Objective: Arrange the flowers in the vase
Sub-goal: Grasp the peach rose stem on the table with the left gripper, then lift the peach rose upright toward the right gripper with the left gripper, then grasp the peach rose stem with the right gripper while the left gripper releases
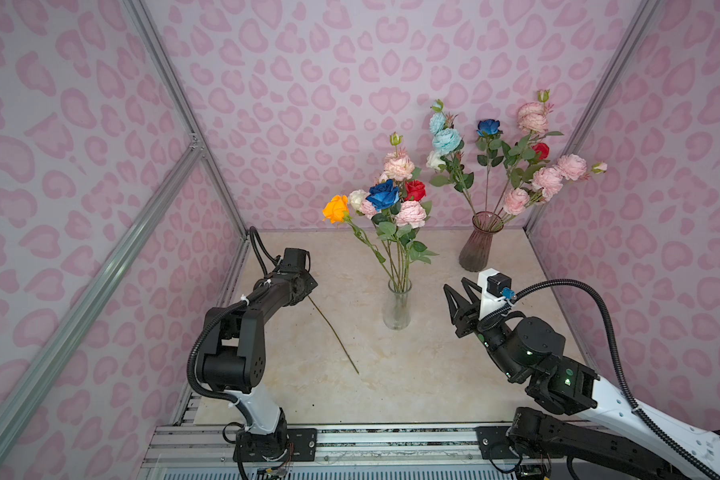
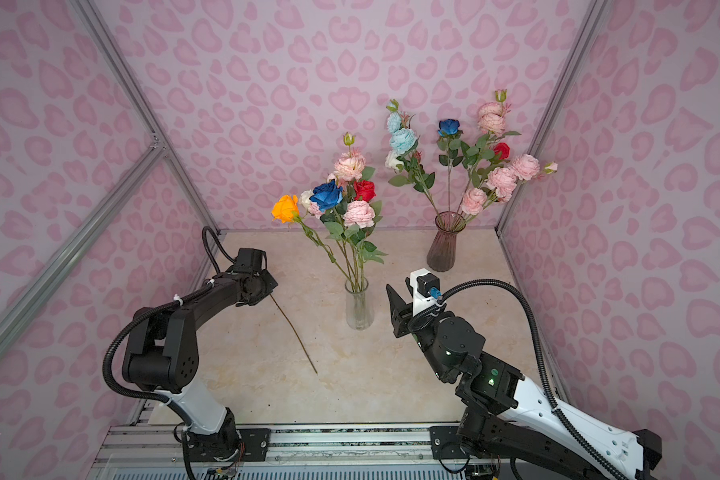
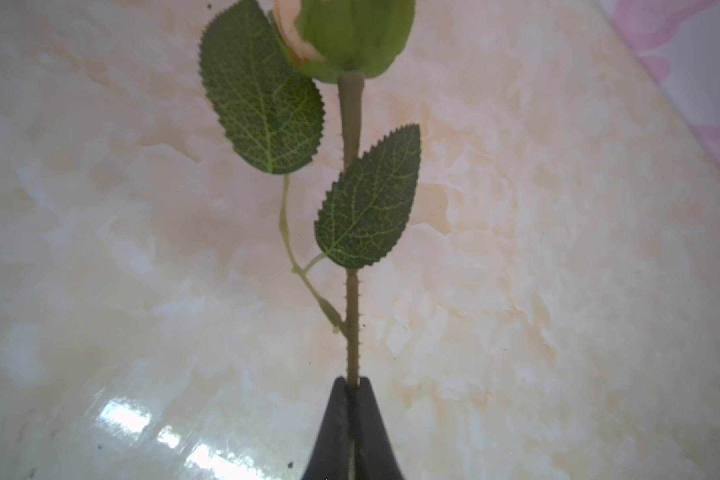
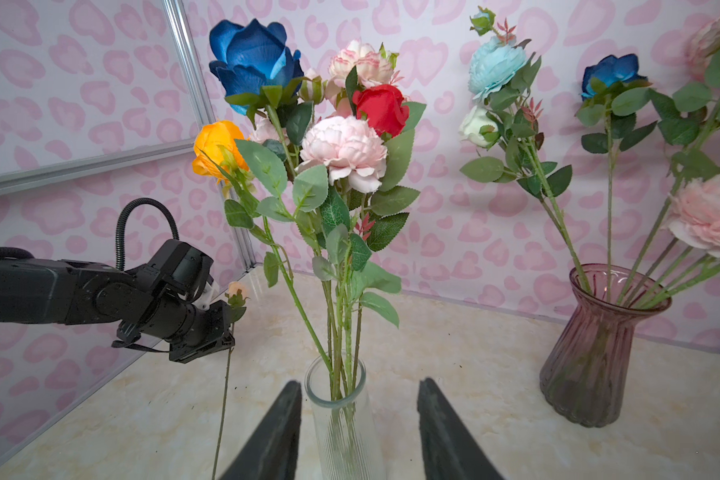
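Tabletop [image 1: 433,374] of glossy cream marble pattern fills the floor of a booth. Its walls [image 1: 308,83] are papered in pink heart-shaped blotches and edged with aluminium rails [image 1: 171,104].

Near the middle stands a clear glass vase [image 1: 397,307] holding a bouquet [image 1: 385,195] of blue, red, white, pink and orange heads. The orange rose [image 1: 336,208] leans out toward the left arm's side. Farther back on the right, a purple vase [image 1: 476,245] holds a looser bunch [image 1: 533,166], spread wide against the wall.

The left gripper [image 3: 352,386] is pinched tight on the thorny stem of a peach rose [image 4: 237,291], left of the clear vase and apart from it. The long stem [image 1: 333,332] slants down over the table.

The right gripper [image 1: 454,286] hangs just right of the clear vase, jaws partly apart, holding nothing.
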